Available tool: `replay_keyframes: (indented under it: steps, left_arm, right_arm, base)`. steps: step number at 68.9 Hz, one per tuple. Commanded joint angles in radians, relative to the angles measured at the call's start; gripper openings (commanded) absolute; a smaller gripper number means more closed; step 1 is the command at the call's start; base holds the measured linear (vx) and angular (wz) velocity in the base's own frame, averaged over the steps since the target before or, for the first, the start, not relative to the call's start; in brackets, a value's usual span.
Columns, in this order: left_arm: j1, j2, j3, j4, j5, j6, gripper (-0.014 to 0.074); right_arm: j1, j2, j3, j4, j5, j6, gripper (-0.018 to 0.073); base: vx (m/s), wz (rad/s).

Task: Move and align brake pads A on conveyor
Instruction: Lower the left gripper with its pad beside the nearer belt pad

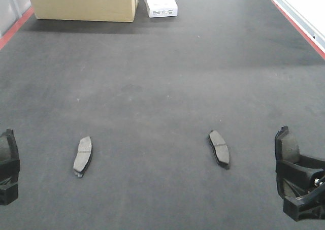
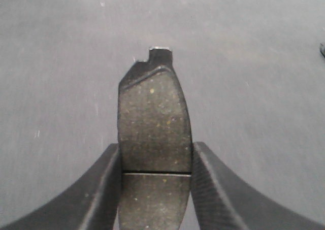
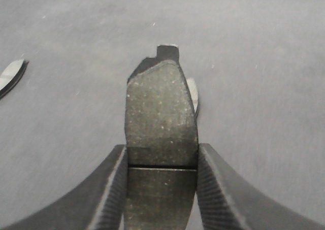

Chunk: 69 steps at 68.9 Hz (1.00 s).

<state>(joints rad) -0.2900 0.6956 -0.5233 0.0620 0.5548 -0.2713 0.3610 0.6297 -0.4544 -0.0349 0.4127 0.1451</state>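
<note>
Two brake pads A lie flat on the conveyor (image 1: 162,77): one at the front left (image 1: 83,155), one at the front right (image 1: 219,149). My left gripper (image 2: 156,148) is shut on a third pad (image 2: 154,113), its fingers clamping the sides near the middle groove, the pad's notched end pointing forward. In the same way my right gripper (image 3: 161,148) is shut on another pad (image 3: 160,108). In the front view the left gripper (image 1: 7,169) sits at the lower left edge and the right gripper (image 1: 297,179) at the lower right, each outside of a lying pad.
A cardboard box (image 1: 84,2) and a white box (image 1: 160,0) stand at the belt's far end. Red strips run along the left edge (image 1: 15,27) and the right edge (image 1: 299,27). A white rail (image 1: 304,9) borders the right side.
</note>
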Motion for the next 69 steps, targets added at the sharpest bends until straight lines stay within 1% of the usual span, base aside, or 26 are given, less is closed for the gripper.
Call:
replay_keyframes:
  steps: [1,26,69]
  left_arm:
    - [0.0,-0.003,-0.027,0.0,-0.084,-0.001,0.0135]
    - [0.0,-0.003,-0.027,0.0,-0.084,-0.001,0.0135]
    - [0.0,-0.003,-0.027,0.0,-0.084,-0.001,0.0135]
  right_arm:
    - [-0.002,-0.004,-0.031,-0.007,-0.086,-0.005,-0.001]
    - [-0.002,-0.004,-0.031,-0.007,-0.086,-0.005,-0.001]
    - [-0.002,-0.004,-0.031,-0.007,-0.086,-0.005,-0.001]
  base:
    - [0.15,-0.01]
    - [0.09,-0.01]
    - [0.0,0.0]
